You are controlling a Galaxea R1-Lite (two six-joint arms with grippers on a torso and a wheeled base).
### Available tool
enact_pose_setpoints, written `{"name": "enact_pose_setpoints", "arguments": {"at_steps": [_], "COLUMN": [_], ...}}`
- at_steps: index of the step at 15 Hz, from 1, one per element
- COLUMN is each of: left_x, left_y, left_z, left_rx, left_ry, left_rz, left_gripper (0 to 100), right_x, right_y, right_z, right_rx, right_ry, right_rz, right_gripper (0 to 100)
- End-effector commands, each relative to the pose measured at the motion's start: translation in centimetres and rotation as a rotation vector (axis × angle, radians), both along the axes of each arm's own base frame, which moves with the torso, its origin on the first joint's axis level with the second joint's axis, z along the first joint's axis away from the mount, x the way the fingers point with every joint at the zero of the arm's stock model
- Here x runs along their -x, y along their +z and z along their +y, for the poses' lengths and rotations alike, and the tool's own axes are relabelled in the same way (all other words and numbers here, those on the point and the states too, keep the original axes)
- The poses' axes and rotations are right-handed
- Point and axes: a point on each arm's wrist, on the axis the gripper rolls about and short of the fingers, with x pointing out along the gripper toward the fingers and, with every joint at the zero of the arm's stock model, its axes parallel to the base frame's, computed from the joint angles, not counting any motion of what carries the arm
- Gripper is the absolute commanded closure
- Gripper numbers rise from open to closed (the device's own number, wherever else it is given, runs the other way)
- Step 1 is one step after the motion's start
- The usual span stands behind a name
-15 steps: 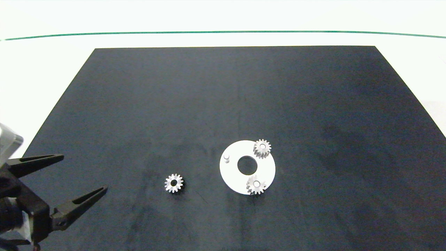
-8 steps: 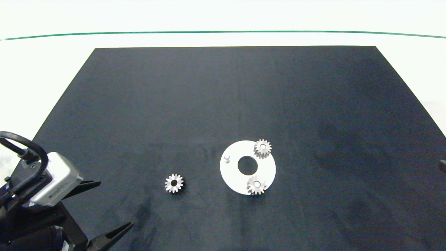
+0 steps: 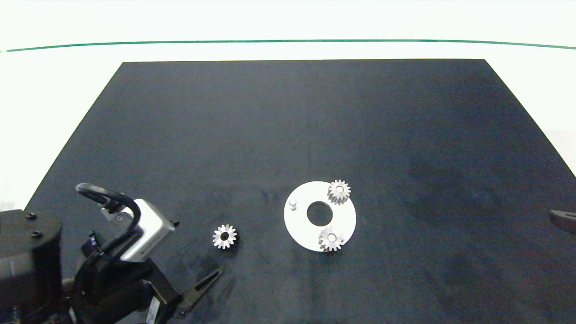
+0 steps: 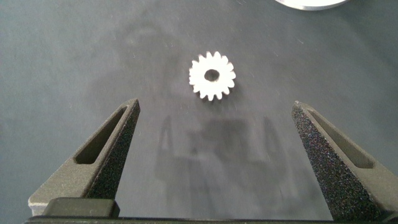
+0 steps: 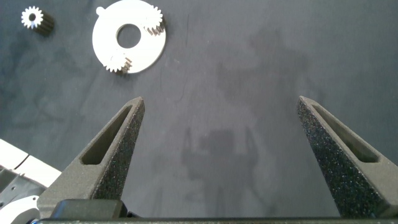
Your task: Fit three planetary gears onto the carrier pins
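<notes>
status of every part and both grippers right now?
loose gear: flat on the black mat, not installed, apart from the disc
upper gear: seated on a pin
lower gear: seated on a pin
bare pin: upright, empty
white disc: flat on the mat
left gripper: open, near the loose gear, not touching it
right gripper: open, empty, at the mat's right edge

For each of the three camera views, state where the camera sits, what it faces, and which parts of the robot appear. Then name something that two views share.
Head view: above the table, looking down at the black mat; left arm at lower left, right gripper at the right edge.
Left wrist view: on the left arm, facing the loose gear between its open fingers.
Right wrist view: on the right arm, facing the mat and white disc; own fingers open.
Shared: all show the loose gear.
</notes>
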Motion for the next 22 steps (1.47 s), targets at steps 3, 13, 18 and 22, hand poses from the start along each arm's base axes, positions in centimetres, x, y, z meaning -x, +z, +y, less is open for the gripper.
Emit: {"name": "enact_pose_setpoints", "arguments": {"at_steps": [3, 13, 18, 22], "left_x": [0.2, -3.6, -5.0, -5.6], "left_y": [-1.7, -1.1, -2.2, -2.5], "left_z": [-2.3, -3.9, -4.0, -3.8], "left_rx": [-0.090, -0.135, -0.146, -0.145], "left_ry": [-0.028, 0.042, 0.083, 0.108], "left_rz": [0.062, 0.133, 0.173, 0.184], "left_gripper": [0, 0, 0, 0], "right_x": [-0.5, -0.6, -0.8, -0.8], "right_y": [-0.5, -0.9, -1.2, -1.2], "right_z": [0.3, 0.4, 0.5, 0.6], "right_rx": [0.015, 0.032, 0.030, 0.043], "right_ry": [0.001, 0.018, 0.022, 0.030], "right_rz": [0.018, 0.027, 0.026, 0.008], "right_gripper": [0, 0, 0, 0]}}
